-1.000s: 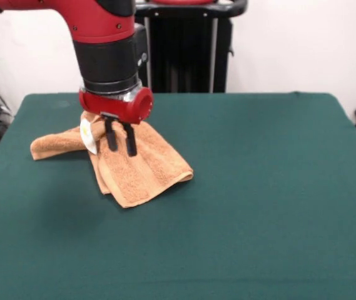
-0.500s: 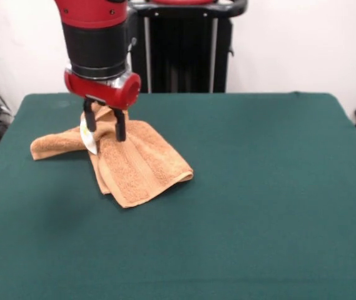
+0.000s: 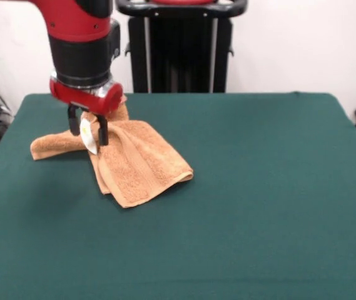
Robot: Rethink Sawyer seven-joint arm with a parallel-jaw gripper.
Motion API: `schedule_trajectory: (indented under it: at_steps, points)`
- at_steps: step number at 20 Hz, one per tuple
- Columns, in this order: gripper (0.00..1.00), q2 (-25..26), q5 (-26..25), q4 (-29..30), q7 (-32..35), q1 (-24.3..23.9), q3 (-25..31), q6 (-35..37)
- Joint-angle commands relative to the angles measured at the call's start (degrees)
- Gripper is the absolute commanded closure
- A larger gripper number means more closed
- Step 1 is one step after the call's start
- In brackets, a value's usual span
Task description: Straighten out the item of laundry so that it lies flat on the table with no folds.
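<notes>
Your gripper (image 3: 88, 132) hangs with fingers spread, straddling the white tag (image 3: 88, 136). The towel (image 3: 134, 164) lies rumpled on the table (image 3: 259, 187), directly beneath and trailing toward the camera.

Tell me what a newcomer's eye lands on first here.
First the red and black arm coming down at upper left, its open gripper hanging with black fingers astride the white tag. Next, the orange-tan towel, rumpled and folded over itself, lying left of centre on the dark green table.
</notes>
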Motion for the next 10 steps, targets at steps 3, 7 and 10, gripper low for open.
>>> schedule_trajectory:
  at_steps: [3,7,10]
  points:
    - [0.00,8.3,-6.4,6.4,-8.5,1.2,-0.4,-6.9]
    - [0.00,6.3,-5.4,7.2,-7.6,2.0,-0.7,-4.5]
    - [0.00,4.3,-2.8,8.3,-7.6,2.3,-0.5,0.0]
